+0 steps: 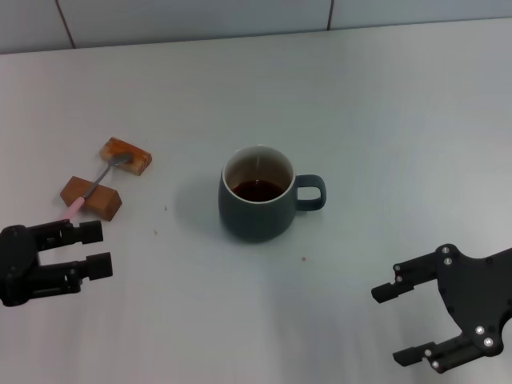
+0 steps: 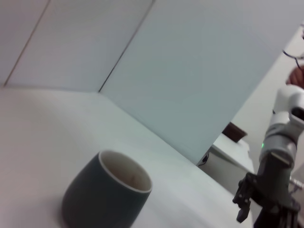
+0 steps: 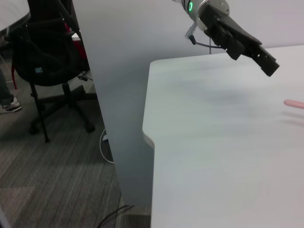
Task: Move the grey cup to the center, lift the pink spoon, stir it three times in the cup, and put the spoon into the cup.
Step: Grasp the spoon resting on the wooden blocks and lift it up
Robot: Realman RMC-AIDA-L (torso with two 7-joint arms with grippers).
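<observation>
Rounded dark blue-grey ceramic mug (image 1: 258, 196) sits upright mid-table, white inner wall, pale rim, loop handle pointing toward my right side. Dark liquid inside. No logo, label or text readable on the mug or anywhere else.

Slim spoon with pale pink handle and silver metal neck and bowl (image 1: 98, 184) lies well to the mug's left, bridged across two brown rectangular blocks (image 1: 126, 155): bowl on the far block, neck over the near one, pink handle end poking off toward me.

My left gripper (image 1: 97, 249) is raised, left of the mug and nearer me than the blocks, fingers spread with a clear gap, holding nothing. Upper fingertip is well above the pink handle end, not touching it.

My right gripper (image 1: 400, 324) is to the mug's right and nearer me, well apart from it, jaws wide open, empty.

White table (image 1: 384, 104) under everything; left wrist view shows the mug (image 2: 107, 194) close, handle hidden.
</observation>
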